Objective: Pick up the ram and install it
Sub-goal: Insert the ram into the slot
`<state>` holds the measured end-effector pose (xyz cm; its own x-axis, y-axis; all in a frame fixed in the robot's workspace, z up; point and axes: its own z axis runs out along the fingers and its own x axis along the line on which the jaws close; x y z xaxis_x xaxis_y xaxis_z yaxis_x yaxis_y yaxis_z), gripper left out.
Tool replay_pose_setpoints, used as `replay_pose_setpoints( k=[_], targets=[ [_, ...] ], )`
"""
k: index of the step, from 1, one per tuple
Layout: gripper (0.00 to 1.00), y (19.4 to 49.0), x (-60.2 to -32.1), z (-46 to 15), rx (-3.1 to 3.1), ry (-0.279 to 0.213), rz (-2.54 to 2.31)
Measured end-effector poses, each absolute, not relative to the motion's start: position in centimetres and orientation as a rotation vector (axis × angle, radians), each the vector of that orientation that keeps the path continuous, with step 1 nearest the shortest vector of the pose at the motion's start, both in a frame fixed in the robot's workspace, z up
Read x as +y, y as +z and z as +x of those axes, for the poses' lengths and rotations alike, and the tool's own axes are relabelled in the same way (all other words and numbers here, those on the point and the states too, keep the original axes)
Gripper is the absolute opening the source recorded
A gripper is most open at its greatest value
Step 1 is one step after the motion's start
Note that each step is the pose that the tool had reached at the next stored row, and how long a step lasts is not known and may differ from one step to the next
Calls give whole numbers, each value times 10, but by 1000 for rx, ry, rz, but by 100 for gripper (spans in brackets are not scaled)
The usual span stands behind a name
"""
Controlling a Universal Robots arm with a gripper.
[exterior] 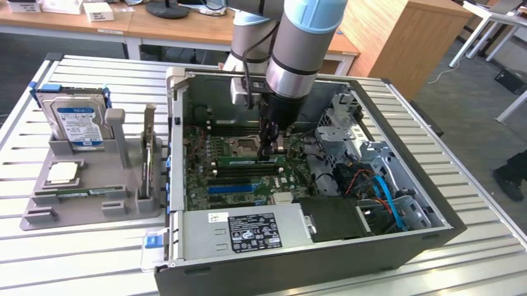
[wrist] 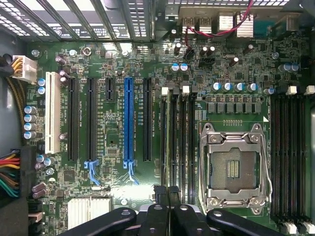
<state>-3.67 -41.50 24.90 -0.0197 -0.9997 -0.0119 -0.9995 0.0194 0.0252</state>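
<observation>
On the bench [exterior: 99, 259], at the exterior view's left, a gray tray [exterior: 37, 213] held a hard drive [exterior: 78, 120] & another ram stick [exterior: 74, 193] lying flat. To the right stood the open PC case [exterior: 329, 259]. Inside, the end effector [exterior: 270, 150] was pinched shut, tips down by the CPU socket [exterior: 244, 146]. The ram [exterior: 243, 161], a green strip, seemed to sit in a slot right by the tips.

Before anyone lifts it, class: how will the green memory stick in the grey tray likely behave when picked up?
The memory stick looks thin and narrow, so probably light. It is a flat board, so likely stiff and unlikely to roll in the grey tray. Bare circuitry suggests fragility.
</observation>
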Motion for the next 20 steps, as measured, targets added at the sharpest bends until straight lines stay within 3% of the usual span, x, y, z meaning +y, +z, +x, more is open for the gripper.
replay_pose_setpoints(
  k=[20],
  targets=[
    [12, 242, -415, -37, -2236, -41, 2193]
  ],
)
